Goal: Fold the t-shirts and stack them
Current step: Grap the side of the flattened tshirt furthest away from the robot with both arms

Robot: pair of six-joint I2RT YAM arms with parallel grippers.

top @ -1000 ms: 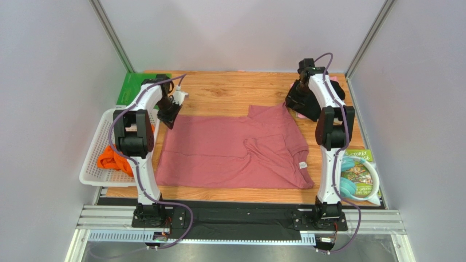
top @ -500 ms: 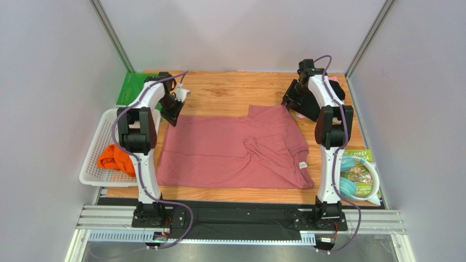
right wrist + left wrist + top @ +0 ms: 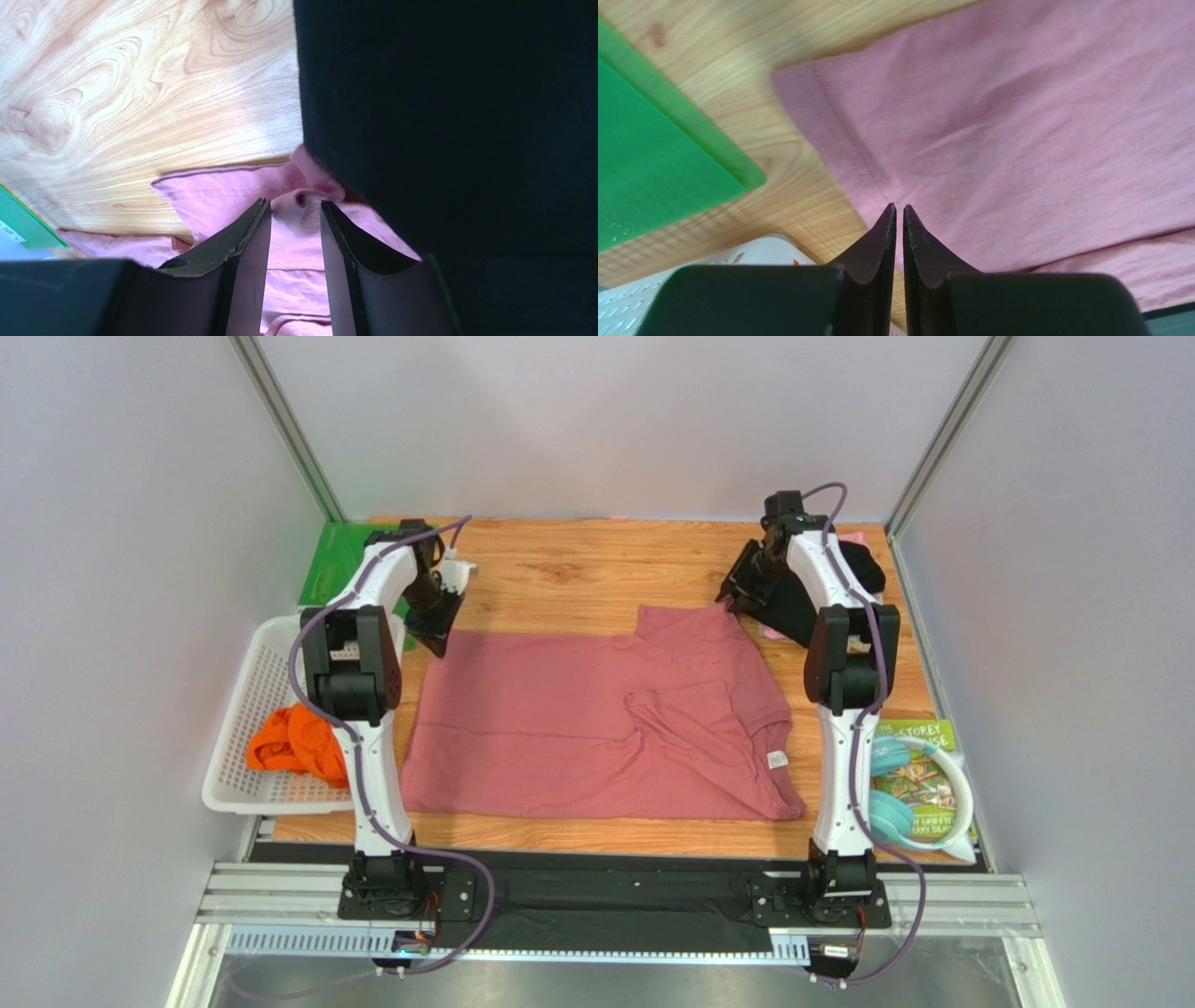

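With the dusty-rose t-shirt (image 3: 589, 721) still spread flat on the table (image 3: 589, 567), the left gripper (image 3: 896, 207) has crept along its far-left hem, jaws shut just above it, while the right gripper (image 3: 295, 203), fingers apart astride the far sleeve, has edged inward, and a first fold looks imminent.

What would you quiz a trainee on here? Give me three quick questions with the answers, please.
1. True or false: the orange t-shirt lies in the white basket.
2. Where on the dusty-rose t-shirt does the left gripper sit? A) its far-left corner B) its near-right corner C) its middle
3. Fill in: the right gripper has its jaws ____.
Key: 1 true; 2 A; 3 open.
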